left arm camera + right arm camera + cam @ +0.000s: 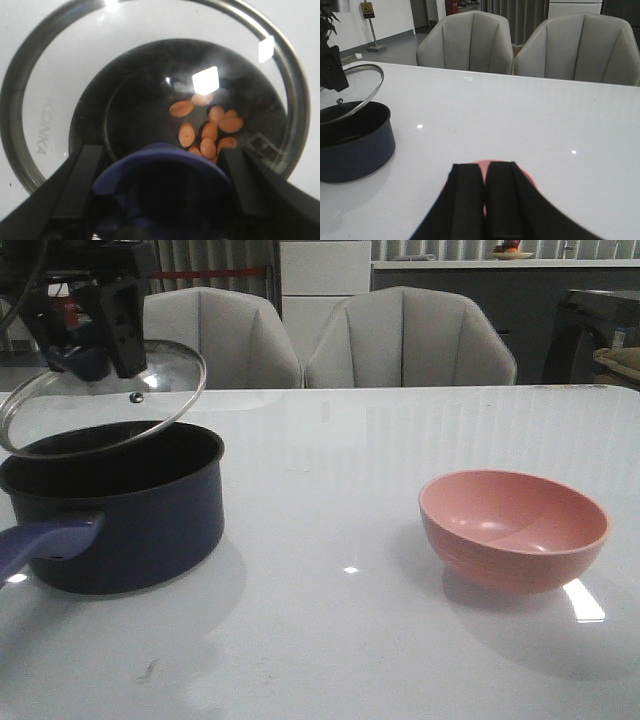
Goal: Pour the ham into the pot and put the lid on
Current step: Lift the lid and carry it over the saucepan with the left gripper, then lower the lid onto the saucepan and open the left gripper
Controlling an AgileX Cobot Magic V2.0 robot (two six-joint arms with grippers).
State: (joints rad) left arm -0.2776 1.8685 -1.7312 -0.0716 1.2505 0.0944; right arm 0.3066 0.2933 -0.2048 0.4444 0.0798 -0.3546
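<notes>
Already the ham [207, 131] lies inside the pot [130, 510] at the desk's [330, 640] near left, so covering is the step in hand. The left gripper [105, 335] pinches the knob of the lid [95, 400], tilted above the rim; next it likely needs levelling and lowering. The right gripper [485, 200], pressed together, hovers short of the pink bowl [515, 525]. The lid reads "KONKA".

The lid [100, 400] was clear glass with a metal rim. The pot [130, 515] looked dark, smooth enamel. The bowl [513, 528] was glossy pink plastic, and the table [350, 640] shone white.
</notes>
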